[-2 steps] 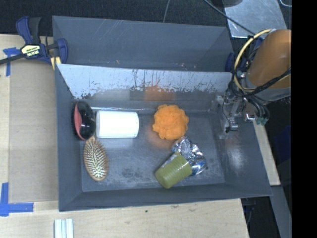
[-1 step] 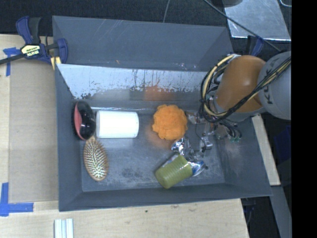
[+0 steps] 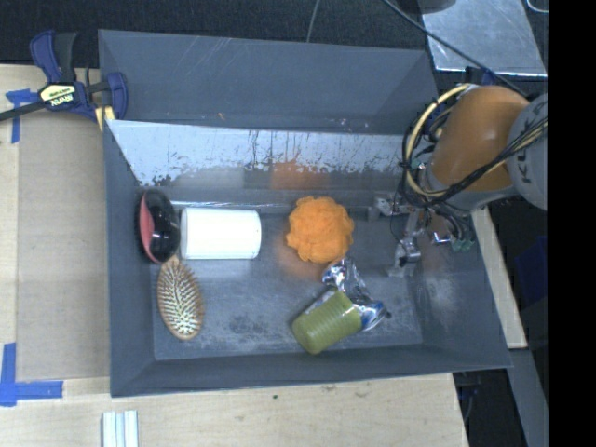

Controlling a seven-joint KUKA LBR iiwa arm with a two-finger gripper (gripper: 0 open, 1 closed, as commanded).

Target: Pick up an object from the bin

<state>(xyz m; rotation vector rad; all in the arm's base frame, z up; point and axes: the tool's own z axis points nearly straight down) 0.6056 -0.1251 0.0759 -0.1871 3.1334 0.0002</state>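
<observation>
My gripper (image 3: 422, 244) hangs over the bin's right side, above bare floor, open with nothing between its fingers. An orange ruffled ball (image 3: 319, 229) lies to its left, apart from it. Below and to the left of the gripper lies an olive-green cup (image 3: 326, 324) on its side, with a crinkled silvery-blue wrapper (image 3: 352, 287) against it.
A white cylinder (image 3: 221, 234) lies at the left, with a red and black rounded object (image 3: 155, 226) against its left end. A wooden oval hairbrush (image 3: 180, 298) lies bristles up at the front left. The arm with its orange cover and cables comes in over the right wall.
</observation>
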